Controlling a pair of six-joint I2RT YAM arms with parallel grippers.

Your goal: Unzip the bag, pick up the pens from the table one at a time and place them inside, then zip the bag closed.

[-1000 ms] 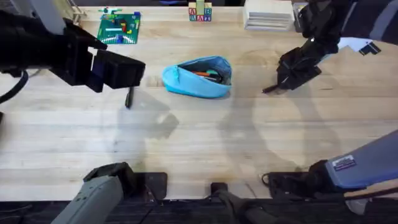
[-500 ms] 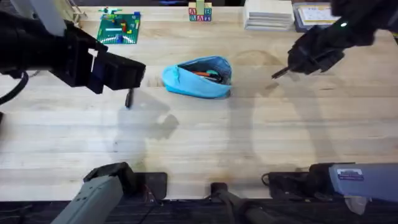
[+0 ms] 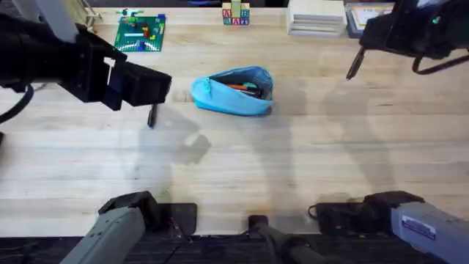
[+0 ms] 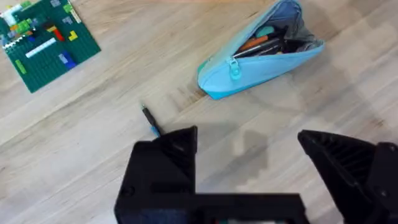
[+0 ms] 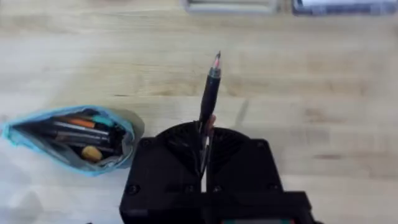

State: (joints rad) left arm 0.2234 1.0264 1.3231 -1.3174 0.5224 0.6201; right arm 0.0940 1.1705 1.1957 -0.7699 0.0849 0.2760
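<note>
**Now: one pen aloft, pouch gaping**

Up beyond the bag [image 3: 233, 91], toward the far right corner of the table [image 3: 242, 169], the right gripper [image 5: 204, 138] hangs in the air with its fingers clamped on a black pen [image 5: 209, 93]. The bag lies unzipped mid-table, orange and dark pens [image 4: 268, 43] showing in its mouth. Just left of the bag, another pen [image 3: 152, 116] lies on the wood, partly under the left gripper [image 4: 249, 143], whose fingers are spread apart and hold nothing. Farther off sits a green baseplate [image 3: 141, 33].
</note>
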